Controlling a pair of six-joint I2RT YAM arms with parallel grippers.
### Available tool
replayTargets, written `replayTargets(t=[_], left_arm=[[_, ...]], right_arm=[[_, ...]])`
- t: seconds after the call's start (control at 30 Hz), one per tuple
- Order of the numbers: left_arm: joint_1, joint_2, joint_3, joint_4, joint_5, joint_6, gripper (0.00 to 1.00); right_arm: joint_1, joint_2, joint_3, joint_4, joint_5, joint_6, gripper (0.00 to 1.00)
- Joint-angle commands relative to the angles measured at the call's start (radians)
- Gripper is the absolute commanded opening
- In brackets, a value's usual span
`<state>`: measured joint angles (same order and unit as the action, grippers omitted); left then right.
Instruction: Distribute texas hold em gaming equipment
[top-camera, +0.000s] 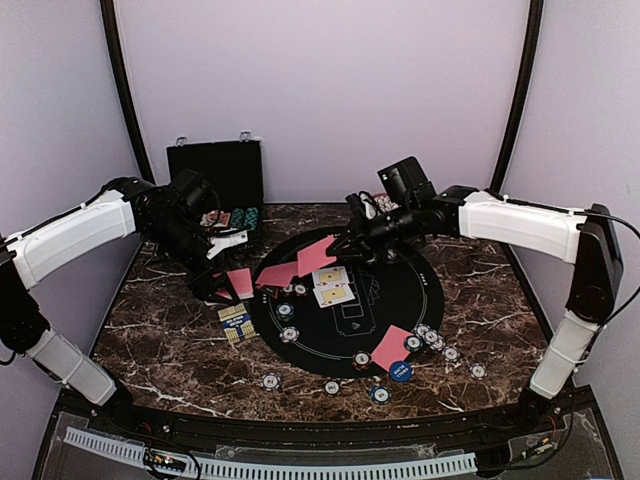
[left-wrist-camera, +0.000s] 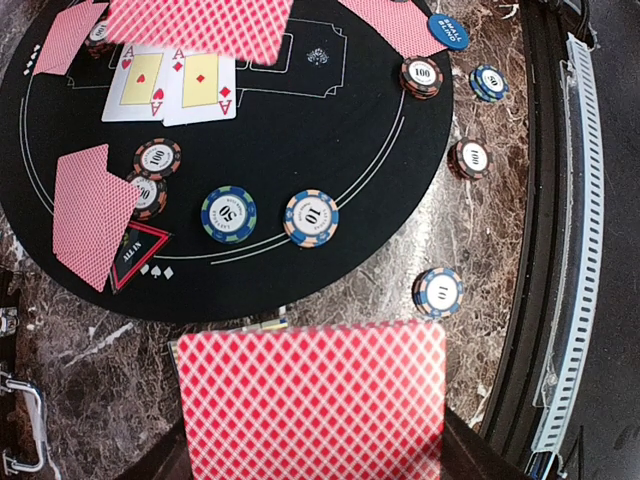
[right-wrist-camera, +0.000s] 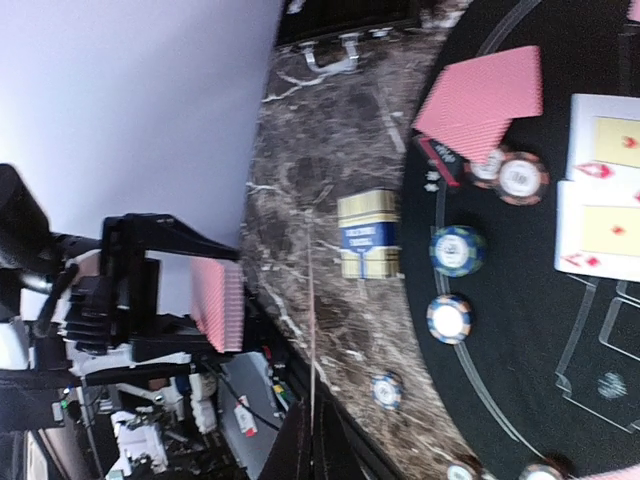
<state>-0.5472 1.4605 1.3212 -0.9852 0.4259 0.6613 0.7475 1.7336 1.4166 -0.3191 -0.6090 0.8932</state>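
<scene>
Top external: grips a red card (top-camera: 241, 283) with the closed left gripper (top-camera: 228, 272), just left of the black mat (top-camera: 410, 290). Holds another red card (top-camera: 316, 256) in the closed right gripper (top-camera: 338, 245), raised over the mat's far side near two face-up aces (top-camera: 333, 286).

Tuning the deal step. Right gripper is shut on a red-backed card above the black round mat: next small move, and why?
Probably lower the right gripper until its red-backed playing card lies flat on the black round mat, then open. The card seems to hang clear of the mat, and the left gripper holds the red-backed deck for more deals.
</scene>
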Motion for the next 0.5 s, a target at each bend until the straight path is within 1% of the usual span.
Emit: replayTargets(t=[0.0, 0.1, 0.17, 0.33, 0.47], left_arm=[[0.003, -0.023, -0.007, 0.001, 0.003, 0.001, 0.0], [0.003, -0.023, -0.004, -0.001, 0.004, 0.001, 0.0], [0.003, -0.023, 0.0, -0.002, 0.005, -0.001, 0.0], [0.003, -0.017, 0.013, -0.01, 0.008, -0.007, 0.0], [0.003, -0.02, 0.014, -0.016, 0.008, -0.006, 0.0]], right_arm=[[-0.02, -0.04, 0.03, -0.429, 0.341, -0.237, 0.0], [-0.016, -0.024, 0.088, -0.623, 0.584, -0.301, 0.0], [-0.001, -0.012, 0.119, -0.7, 0.745, -0.313, 0.0], [0.037, 0.054, 0.168, -0.792, 0.925, -0.313, 0.0], [0.096, 0.177, 0.266, -0.885, 1.099, -0.293, 0.0]])
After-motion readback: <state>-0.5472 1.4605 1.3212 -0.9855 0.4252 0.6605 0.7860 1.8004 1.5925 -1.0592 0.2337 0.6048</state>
